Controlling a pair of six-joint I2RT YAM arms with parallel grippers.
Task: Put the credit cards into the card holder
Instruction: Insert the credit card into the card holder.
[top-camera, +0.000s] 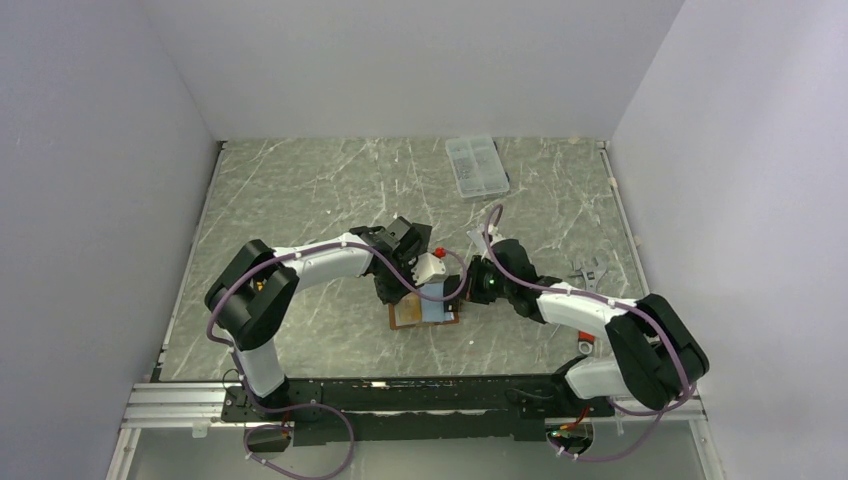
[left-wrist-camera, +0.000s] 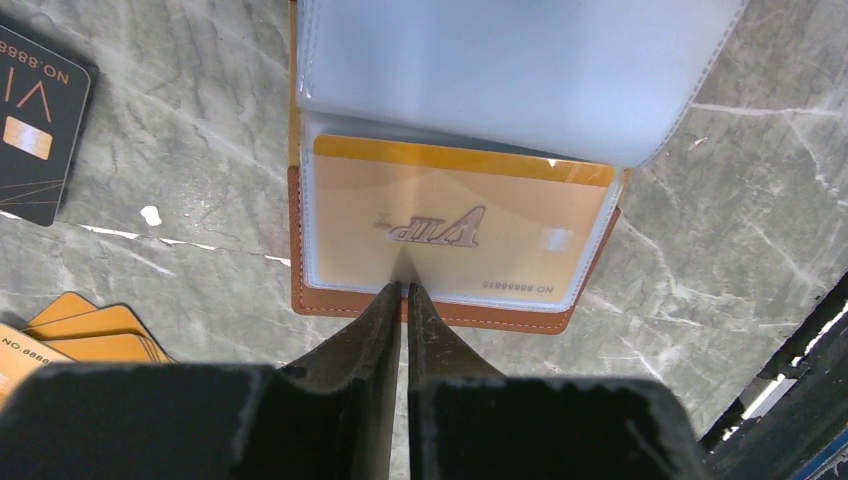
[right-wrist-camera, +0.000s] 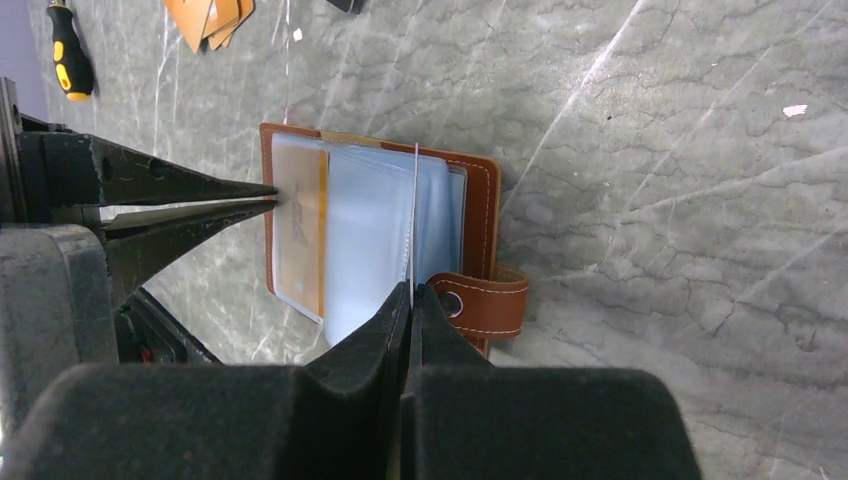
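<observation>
1. Top view: the left gripper (top-camera: 393, 295) and right gripper (top-camera: 462, 298) were pictured brought together over the open card holder (top-camera: 408, 320) on the marble-patterned table (top-camera: 300, 200). The holder was well apart from the clear compartment box (top-camera: 477, 166) at the far edge.
2. Left wrist view: the left gripper (left-wrist-camera: 405, 292) was shown all but closed, with nothing seen between its jaws. Its tips were set at the near edge of the orange-tan card (left-wrist-camera: 460, 230), which was lodged in a pocket beneath a lifted clear sleeve (left-wrist-camera: 500, 70). A black card (left-wrist-camera: 35, 120) and a stack of orange cards (left-wrist-camera: 90, 335) were seen lying loose on the table nearby.
3. Right wrist view: the right gripper (right-wrist-camera: 412, 292) was shown clamped on the clear sleeve, which was held upright off the pocket. Were that grip lost, the sleeve would likely be dropped across the pocket. The card could be buckled by an off-line push, or the unpinned holder shoved across the table.
</observation>
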